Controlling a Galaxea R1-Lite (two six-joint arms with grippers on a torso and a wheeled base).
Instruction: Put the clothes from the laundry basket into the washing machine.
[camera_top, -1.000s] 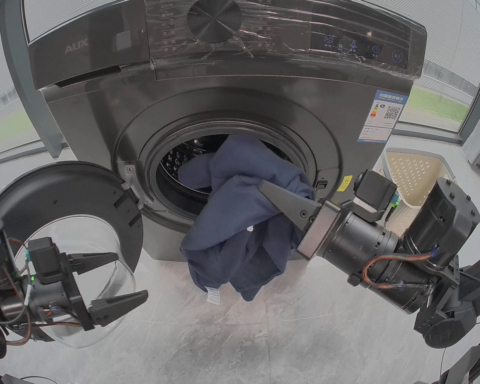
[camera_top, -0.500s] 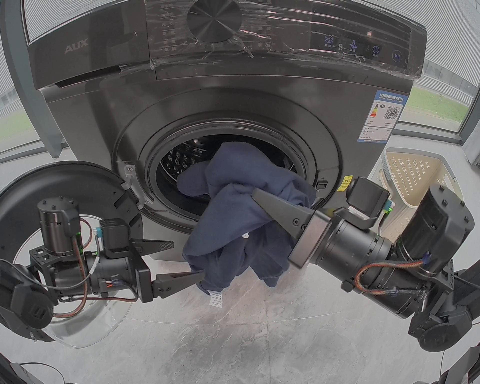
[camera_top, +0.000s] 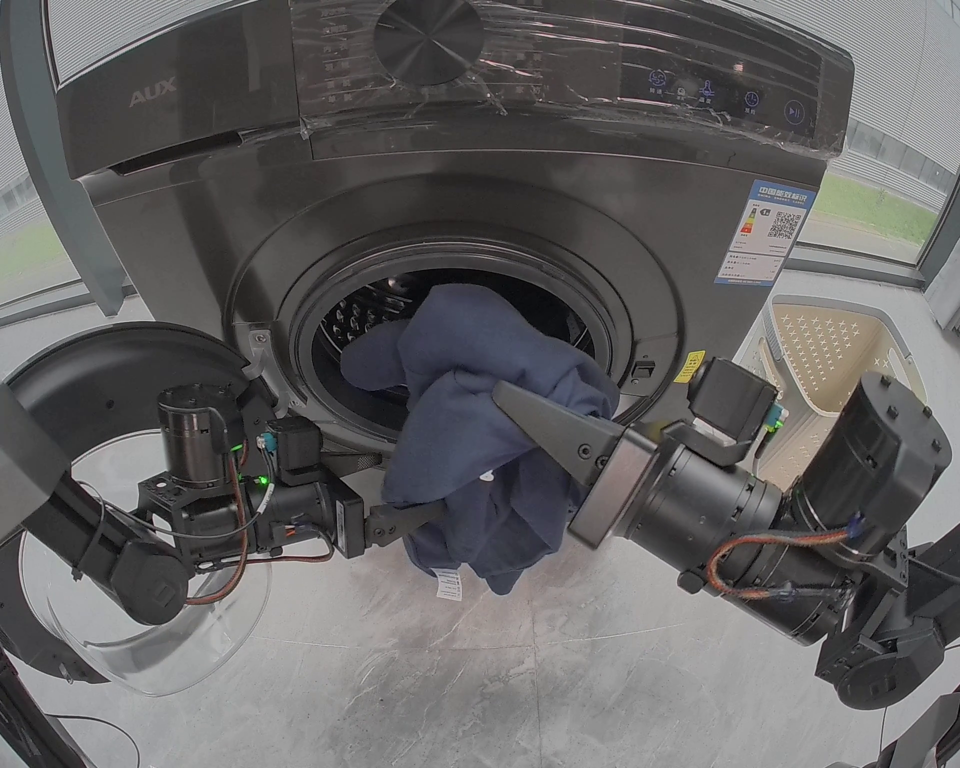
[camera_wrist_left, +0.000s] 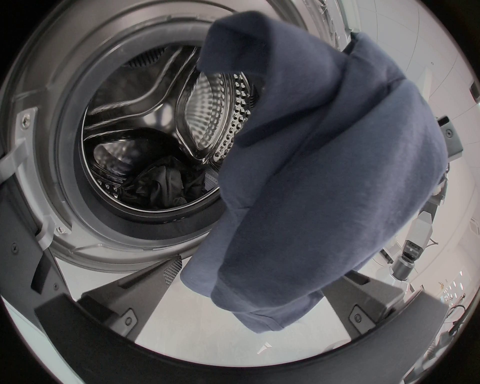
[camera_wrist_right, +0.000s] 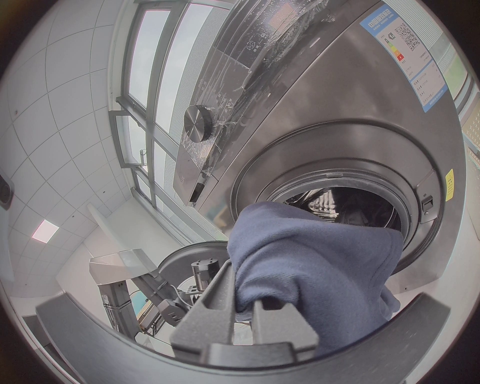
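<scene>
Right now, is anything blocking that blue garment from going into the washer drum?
Nothing visible blocks it. The door is swung open, and the blue garment hangs right before the drum opening. A dark garment lies low inside, leaving room.

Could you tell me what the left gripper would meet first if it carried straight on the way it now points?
Probably the dark blue garment, whose hanging lower folds lie just ahead of the left gripper, jaws open; depth is uncertain.

The garment (camera_top: 470, 400) hangs before the washing machine (camera_top: 600, 200) mouth (door (camera_top: 110, 380) stands left), laundry basket (camera_top: 830, 345) right.
</scene>
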